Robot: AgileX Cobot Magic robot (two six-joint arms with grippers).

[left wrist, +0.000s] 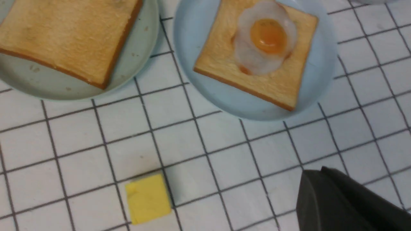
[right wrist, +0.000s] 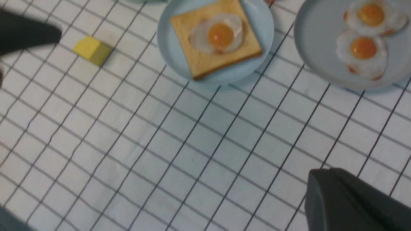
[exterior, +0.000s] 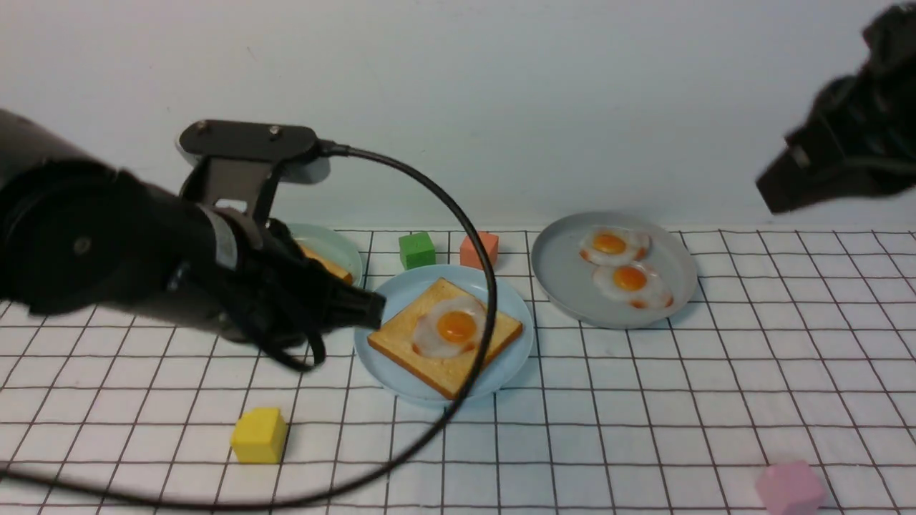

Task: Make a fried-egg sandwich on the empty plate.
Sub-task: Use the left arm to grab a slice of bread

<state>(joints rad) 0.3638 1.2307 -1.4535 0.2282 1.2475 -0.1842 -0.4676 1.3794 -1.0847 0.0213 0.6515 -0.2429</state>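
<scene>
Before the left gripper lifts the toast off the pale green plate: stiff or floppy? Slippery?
Probably stiff: the square golden-brown toast slice lies flat with straight edges. Thin, so likely light; may slide on the smooth pale green plate if nudged.

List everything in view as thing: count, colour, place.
blue plate: 1, light blue, centre
toast: 1, golden-brown, on blue plate
egg: 1, white-and-orange, on toast
green plate: 1, pale green, back left
spare toast: 1, golden-brown, on green plate
grey plate: 1, grey, back right
eggs: 2, white-and-orange, on grey plate
blocks: 4; green block, orange block behind blue plate; yellow block front left; pink block front right
cloth: 1, white grid, underneath
cable: 1, black, across blue plate
left gripper: 1, black, by blue plate
right gripper: 1, black, raised, right
</scene>
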